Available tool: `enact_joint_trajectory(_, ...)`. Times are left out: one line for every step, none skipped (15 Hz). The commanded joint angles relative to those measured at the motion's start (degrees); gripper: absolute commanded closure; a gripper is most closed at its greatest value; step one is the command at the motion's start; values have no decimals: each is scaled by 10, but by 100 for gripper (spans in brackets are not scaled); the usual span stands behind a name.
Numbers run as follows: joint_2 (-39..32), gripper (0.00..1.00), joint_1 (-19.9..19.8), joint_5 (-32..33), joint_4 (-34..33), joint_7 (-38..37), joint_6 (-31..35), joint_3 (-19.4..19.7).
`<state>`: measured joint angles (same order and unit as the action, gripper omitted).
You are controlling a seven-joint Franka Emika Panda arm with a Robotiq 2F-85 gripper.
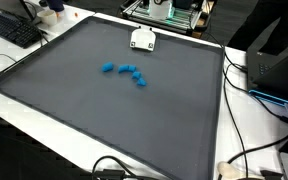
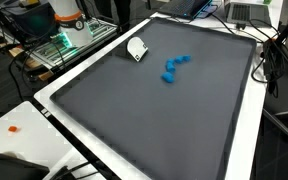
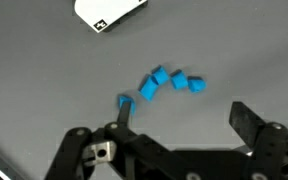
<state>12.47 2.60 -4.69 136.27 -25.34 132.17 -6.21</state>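
Five blue blocks [image 3: 159,76], one white card [image 3: 109,10]

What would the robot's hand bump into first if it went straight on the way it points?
Most likely the blue blocks on the grey mat. They lie straight ahead of the open hand, one right beside a fingertip. Depth is hard to judge.

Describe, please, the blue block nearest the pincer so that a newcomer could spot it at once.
On the big dark grey mat lies a cluster of small blue blocks. In the wrist view, the lone block sits apart from the other four, close to one finger of the open pincer.
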Motion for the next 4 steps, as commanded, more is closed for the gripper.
enact_joint_trajectory(-24,0,8,20,-29,91,-9,-1)
enact_joint_trajectory(-9,0,4,2,-14,54,-1,-1)
enact_joint_trajectory(-14,0,6,3,-20,72,-1,0)
enact_joint_trajectory(-18,0,7,4,-24,81,-1,0)
